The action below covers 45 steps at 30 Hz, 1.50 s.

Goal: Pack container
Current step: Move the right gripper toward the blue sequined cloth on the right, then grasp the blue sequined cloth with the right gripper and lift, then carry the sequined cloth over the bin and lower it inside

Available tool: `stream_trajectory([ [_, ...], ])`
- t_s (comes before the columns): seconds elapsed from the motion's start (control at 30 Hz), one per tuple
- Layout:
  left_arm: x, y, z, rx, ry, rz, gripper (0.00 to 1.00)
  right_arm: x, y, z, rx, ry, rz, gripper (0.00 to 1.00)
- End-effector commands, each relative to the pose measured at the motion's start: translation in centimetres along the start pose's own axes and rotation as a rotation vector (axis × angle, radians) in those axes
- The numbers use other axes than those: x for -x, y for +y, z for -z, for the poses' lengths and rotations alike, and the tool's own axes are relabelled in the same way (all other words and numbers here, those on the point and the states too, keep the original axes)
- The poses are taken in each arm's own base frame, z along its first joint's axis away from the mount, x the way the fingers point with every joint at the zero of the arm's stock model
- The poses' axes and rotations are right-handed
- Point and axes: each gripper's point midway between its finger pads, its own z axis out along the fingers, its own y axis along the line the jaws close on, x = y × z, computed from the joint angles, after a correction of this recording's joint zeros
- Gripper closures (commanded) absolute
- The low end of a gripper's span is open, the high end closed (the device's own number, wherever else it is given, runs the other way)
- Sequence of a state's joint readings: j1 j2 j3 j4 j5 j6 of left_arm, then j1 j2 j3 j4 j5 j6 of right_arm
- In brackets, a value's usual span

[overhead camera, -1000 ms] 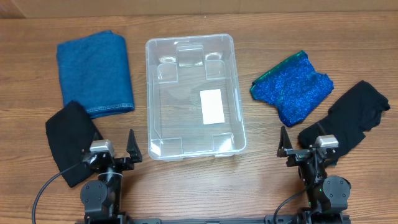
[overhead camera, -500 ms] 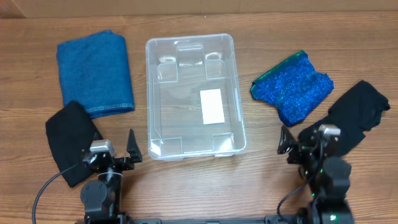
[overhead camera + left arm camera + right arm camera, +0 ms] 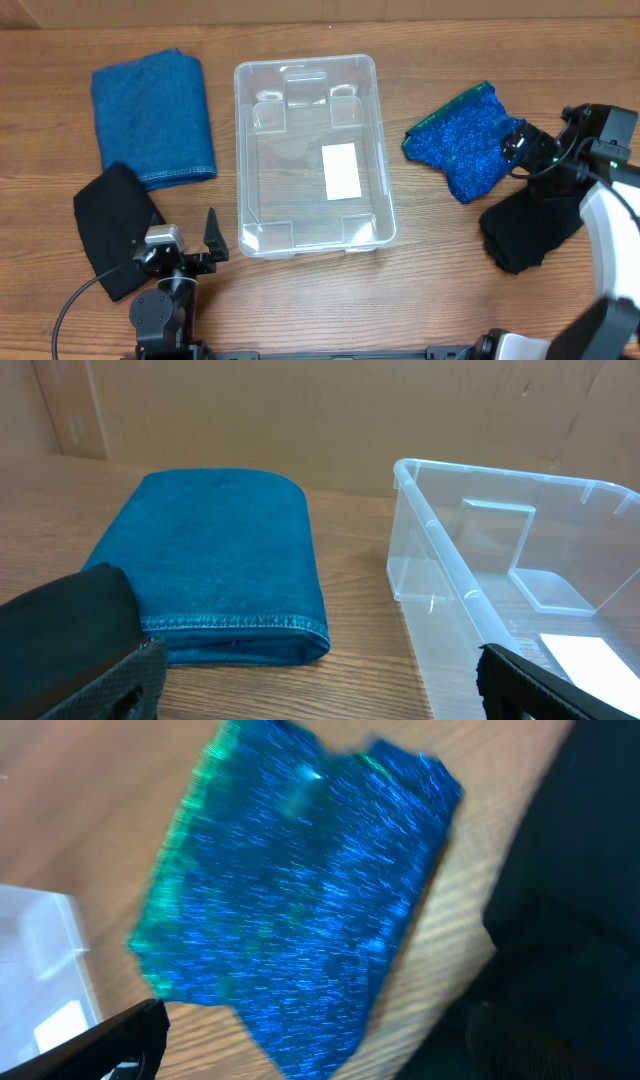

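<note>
1. Obscured items. The right arm covers part of the right black cloth [image 3: 525, 225] in the overhead view. The right wrist view is blurred, and there one finger of the right tool [image 3: 518, 150] merges with that dark cloth. The left wrist view cuts off the container [image 3: 313, 155] at the frame's right edge.

2. Count. One container, one folded blue towel [image 3: 152, 115], one glitter cloth [image 3: 468, 140], two black cloths, two tools.

3. Position. The container stands at the desk [image 3: 420, 290] centre, with nothing inside and a white label [image 3: 341, 170] on its floor. The towel lies to its left, overlapping the left black cloth [image 3: 112, 228].

4. Tool state. The left tool [image 3: 187, 243] is released, fingers spread, nothing held. The right tool is released, over the glitter cloth's right edge.
</note>
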<state>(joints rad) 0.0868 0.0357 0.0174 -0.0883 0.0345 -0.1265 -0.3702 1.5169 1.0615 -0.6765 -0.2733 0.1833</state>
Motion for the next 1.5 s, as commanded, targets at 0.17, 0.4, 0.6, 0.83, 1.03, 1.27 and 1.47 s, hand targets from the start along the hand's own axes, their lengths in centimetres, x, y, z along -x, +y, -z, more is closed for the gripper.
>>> stream_trajectory([
  [0.17, -0.2, -0.1, 0.0, -0.008, 0.002, -0.018, 0.0, -2.2, -2.0, -8.1, 0.041, 0.176, -0.067, 0.0],
  [0.4, -0.2, -0.1, 0.0, -0.008, 0.002, -0.018, 0.0, -2.0, -2.0, -9.7, 0.066, 0.166, -0.062, 0.12],
  [0.6, -0.2, -0.1, 0.0, -0.008, 0.002, -0.018, 0.0, -1.9, -0.5, -9.9, 0.106, 0.158, -0.033, 0.67],
  [0.83, -0.3, -0.1, -0.1, -0.007, 0.008, -0.018, 0.0, -0.8, 3.6, -8.7, 0.314, 0.159, -0.013, 0.96],
  [1.03, -0.3, -0.1, -0.1, -0.007, 0.008, -0.018, 0.0, 2.9, 12.2, -0.8, 0.422, 0.092, 0.209, 0.96],
  [1.27, -0.3, -0.1, -0.1, -0.007, 0.008, -0.018, 0.0, 2.6, 22.7, 8.6, 0.46, -0.089, 0.523, 0.96],
  [1.47, -0.3, -0.1, -0.1, -0.007, 0.008, -0.018, 0.0, -4.2, 29.7, 9.5, 0.493, -0.117, 0.921, 0.96],
])
